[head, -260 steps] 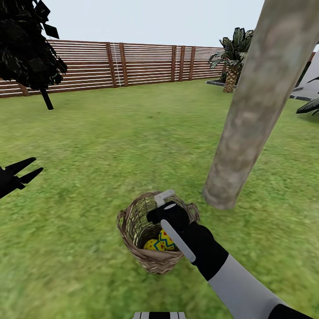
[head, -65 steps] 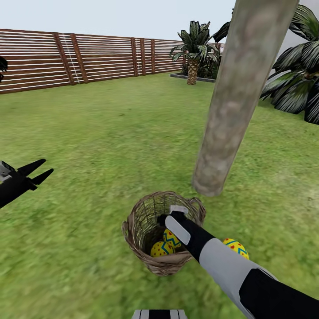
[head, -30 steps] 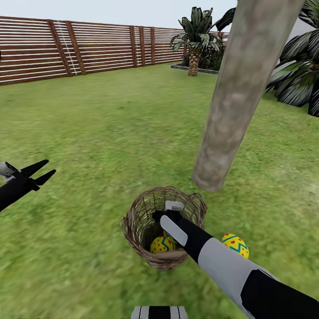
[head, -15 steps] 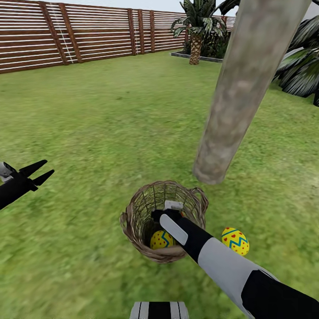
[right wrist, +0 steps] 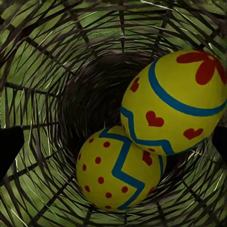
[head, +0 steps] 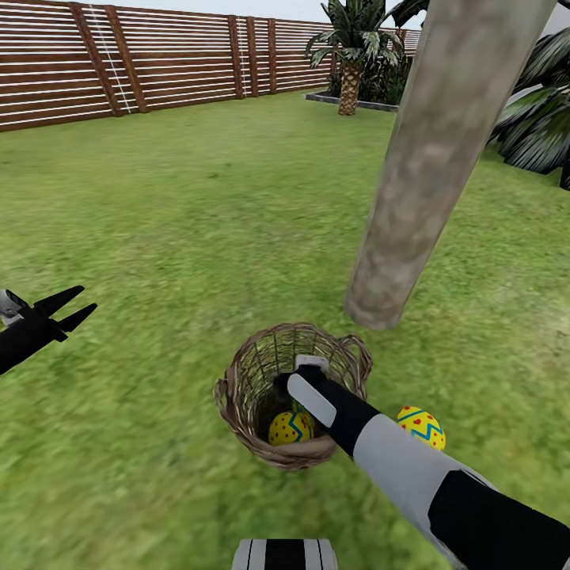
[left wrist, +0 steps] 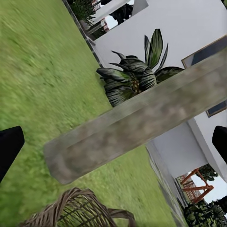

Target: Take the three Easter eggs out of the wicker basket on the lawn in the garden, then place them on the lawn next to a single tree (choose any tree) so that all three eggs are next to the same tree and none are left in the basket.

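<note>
So the right hand (head: 297,388) is stuck down into the basket (head: 257,431), which sits on the lawn (head: 198,222) just near of the tree (head: 419,174). From the right wrist camera you're looking straight down the woven inside at two eggs at the bottom, touching each other: the dotted egg (right wrist: 118,172) with a blue zigzag, and the egg with hearts (right wrist: 172,101), which has a red flower and blue bands and rests partly on top of it. The dark fingertips (right wrist: 9,149) sit wide apart at the two edges of that picture, not touching either egg, so that hand is spread and holding nothing. The third egg (head: 420,426) lies on the grass just right of the basket, close to the trunk's base. The left hand (head: 67,307) hangs out at the left, well away from everything, fingers parted and empty. Fence (head: 119,67) runs along the far side, palms (head: 348,47) at far right.
</note>
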Available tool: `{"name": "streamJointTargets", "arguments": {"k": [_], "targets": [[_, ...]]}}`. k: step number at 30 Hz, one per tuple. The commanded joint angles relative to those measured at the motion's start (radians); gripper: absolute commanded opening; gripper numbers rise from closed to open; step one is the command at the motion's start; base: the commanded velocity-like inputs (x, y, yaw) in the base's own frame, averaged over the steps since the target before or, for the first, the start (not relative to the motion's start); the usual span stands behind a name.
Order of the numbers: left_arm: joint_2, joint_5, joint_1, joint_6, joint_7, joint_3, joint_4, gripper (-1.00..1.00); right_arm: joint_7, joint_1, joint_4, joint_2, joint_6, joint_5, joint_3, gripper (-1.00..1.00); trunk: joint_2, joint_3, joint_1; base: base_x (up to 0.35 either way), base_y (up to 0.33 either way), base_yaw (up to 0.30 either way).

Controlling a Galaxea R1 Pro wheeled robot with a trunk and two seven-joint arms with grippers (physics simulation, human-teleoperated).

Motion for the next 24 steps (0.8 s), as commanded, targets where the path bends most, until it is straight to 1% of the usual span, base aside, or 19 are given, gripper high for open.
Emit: {"name": "streamJointTargets", "arguments": {"k": [1,7,13,17,24], "targets": [[0.000,-0.001,-0.001,0.004,-0.003,0.001,0.000,1.00,-0.007,-0.012,0.000,0.000,0.005,-0.005,0.002,1.00,0.000,-0.001,0.000,0.000,0.000,0.000],[0.000,-0.001,-0.001,0.004,-0.003,0.001,0.000,1.00,-0.012,-0.057,0.036,0.000,0.009,-0.006,0.000,1.00,0.000,-0.001,0.000,0.000,0.000,0.000],[-0.001,-0.001,-0.001,0.004,-0.002,0.001,0.000,1.00,-0.011,-0.062,0.022,0.000,0.002,-0.011,-0.004,1.00,0.000,-0.001,0.000,0.000,0.000,0.000],[-0.001,-0.001,-0.001,0.004,-0.002,0.001,0.000,1.00,-0.013,-0.062,-0.021,0.000,0.003,-0.013,-0.005,1.00,0.000,0.000,0.000,0.000,0.000,0.000],[-0.004,-0.001,-0.001,0.004,-0.001,0.000,0.000,1.00,-0.016,-0.061,-0.030,0.000,0.000,-0.013,-0.006,1.00,0.000,-0.009,0.000,0.000,0.000,0.000]]}}
